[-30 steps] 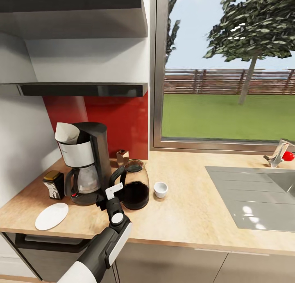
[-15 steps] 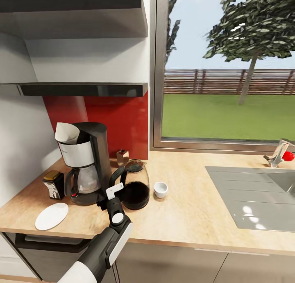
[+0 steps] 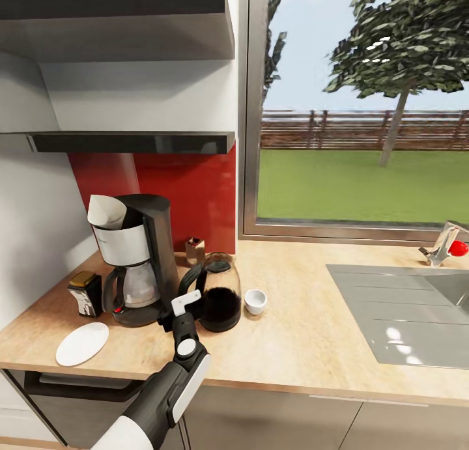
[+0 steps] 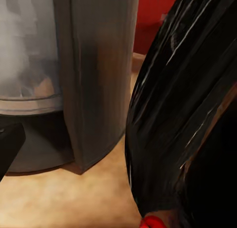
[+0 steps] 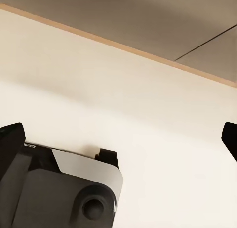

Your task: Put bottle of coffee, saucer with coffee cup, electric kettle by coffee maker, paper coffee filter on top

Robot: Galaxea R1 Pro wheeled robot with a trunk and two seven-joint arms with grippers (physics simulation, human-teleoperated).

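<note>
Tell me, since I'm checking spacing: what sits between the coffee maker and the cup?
In the head view, the kettle stands between the coffee maker and the cup, with the left gripper at its near side.

Daylight is pouring in through the window (image 3: 355, 111), leaving the kitchen countertop (image 3: 306, 326) evenly bright. The sink drainer (image 3: 397, 320) is throwing white glare spots. Up close, the electric kettle (image 4: 192, 119) is blurring into streaks.
</note>
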